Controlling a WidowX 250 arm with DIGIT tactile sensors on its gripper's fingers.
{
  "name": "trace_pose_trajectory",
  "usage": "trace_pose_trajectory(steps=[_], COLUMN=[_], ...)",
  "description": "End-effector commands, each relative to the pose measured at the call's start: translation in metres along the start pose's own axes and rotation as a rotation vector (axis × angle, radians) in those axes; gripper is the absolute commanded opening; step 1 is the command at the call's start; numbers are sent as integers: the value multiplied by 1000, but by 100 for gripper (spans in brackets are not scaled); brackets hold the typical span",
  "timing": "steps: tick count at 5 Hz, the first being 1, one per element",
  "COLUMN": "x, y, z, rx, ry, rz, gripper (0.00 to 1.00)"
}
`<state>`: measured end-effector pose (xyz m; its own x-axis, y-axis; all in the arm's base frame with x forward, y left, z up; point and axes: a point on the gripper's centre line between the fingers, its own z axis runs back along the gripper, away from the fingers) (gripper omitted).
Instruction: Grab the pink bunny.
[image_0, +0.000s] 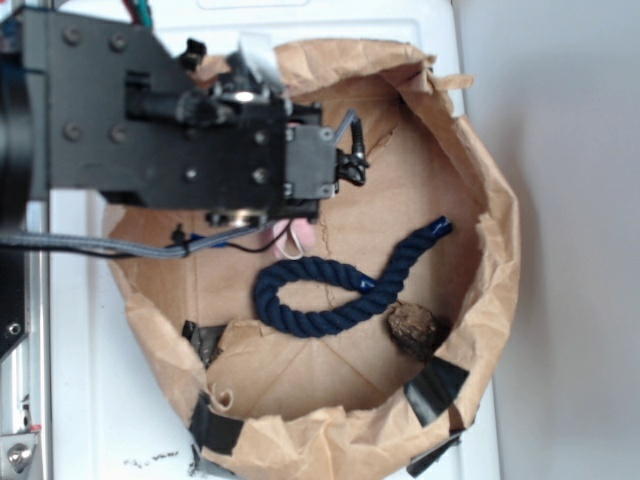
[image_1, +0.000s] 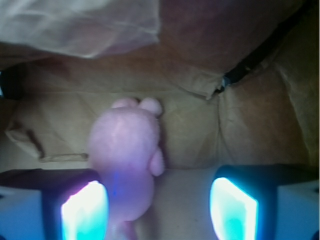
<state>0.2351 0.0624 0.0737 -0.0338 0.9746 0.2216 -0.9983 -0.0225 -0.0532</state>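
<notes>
A: What is the exterior view showing?
B: The gripper (image_0: 352, 160) is hanging inside the paper-lined basket (image_0: 490, 250); only a bit of the pink bunny (image_0: 296, 237) is peeking out under it. The blue rope (image_0: 340, 290) is lying beyond.

A: And the wrist view?
B: The jaws are standing wide apart. The pink bunny (image_1: 127, 155) is lying between them, touching the left-hand pad (image_1: 85, 212).

No readable text, labels, brands or numbers in either view. Faint dark specks on the white surface (image_0: 150, 462) at the exterior view's bottom edge are too small to read.
</notes>
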Motion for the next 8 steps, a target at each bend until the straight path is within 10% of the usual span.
trace_pose_trajectory(steps=[1,4,5,8], x=[-5,-21,-21,-11], y=[-27,-46,-40,-48], z=[-7,-26,-24,-10], rx=[-44,12,1,-35], ry=[-30,-70,-55,-46], rz=[20,18,51,29], gripper=[100,100,0,0])
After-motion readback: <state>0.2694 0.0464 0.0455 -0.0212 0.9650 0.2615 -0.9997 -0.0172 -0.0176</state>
